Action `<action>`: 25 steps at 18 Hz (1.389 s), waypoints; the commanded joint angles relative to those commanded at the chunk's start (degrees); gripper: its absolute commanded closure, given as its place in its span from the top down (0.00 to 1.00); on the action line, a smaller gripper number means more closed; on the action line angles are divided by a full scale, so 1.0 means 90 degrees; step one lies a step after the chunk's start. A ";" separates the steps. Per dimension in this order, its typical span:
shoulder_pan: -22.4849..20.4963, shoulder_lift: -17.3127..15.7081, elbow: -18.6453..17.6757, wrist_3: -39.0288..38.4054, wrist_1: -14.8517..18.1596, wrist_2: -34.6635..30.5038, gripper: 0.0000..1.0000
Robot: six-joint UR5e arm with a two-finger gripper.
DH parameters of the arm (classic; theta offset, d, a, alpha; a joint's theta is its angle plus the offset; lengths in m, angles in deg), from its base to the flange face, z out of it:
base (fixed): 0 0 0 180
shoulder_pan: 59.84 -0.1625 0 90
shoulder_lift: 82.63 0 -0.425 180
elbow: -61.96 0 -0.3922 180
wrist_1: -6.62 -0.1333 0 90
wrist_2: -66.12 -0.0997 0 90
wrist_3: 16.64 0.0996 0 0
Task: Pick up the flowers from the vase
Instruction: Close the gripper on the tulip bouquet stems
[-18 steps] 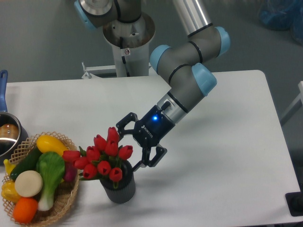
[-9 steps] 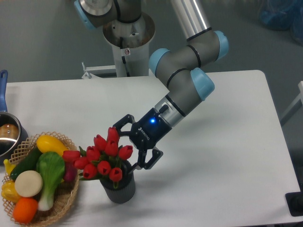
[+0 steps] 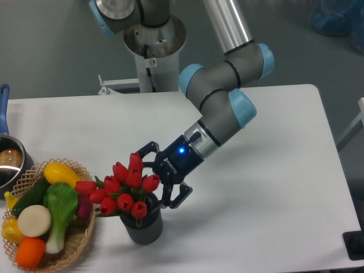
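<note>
- Reaching in from the right, the gripper [image 3: 154, 177] is sitting at the right edge of the flowers [image 3: 122, 190], with its fingers spread apart and nothing held between them.
- One finger [image 3: 143, 151] is showing on the far side of the blooms, and the other is pointing down on the near side, just beside the vase [image 3: 142, 227] rim (contact with the petals cannot be made out).
- The flowers are standing upright in the vase, red heads bunching above the rim with green leaves showing among them.
- The vase is resting on the table [image 3: 273, 187], near the front edge and left of centre.
- A basket [image 3: 77, 242] of toy vegetables is lying just left of the vase, close to it.
- A pot [image 3: 8, 165] is sitting at the far left edge, partly cut off.
- A blue light is glowing on the gripper body.
</note>
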 joint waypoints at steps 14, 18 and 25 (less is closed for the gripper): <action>0.0078 0.0049 0.0156 0.0029 0.0000 0.0195 0.58; 0.0078 0.0078 0.0195 0.0029 0.0000 0.0215 0.40; 0.0069 0.0059 0.0205 0.0000 0.0000 0.0215 0.37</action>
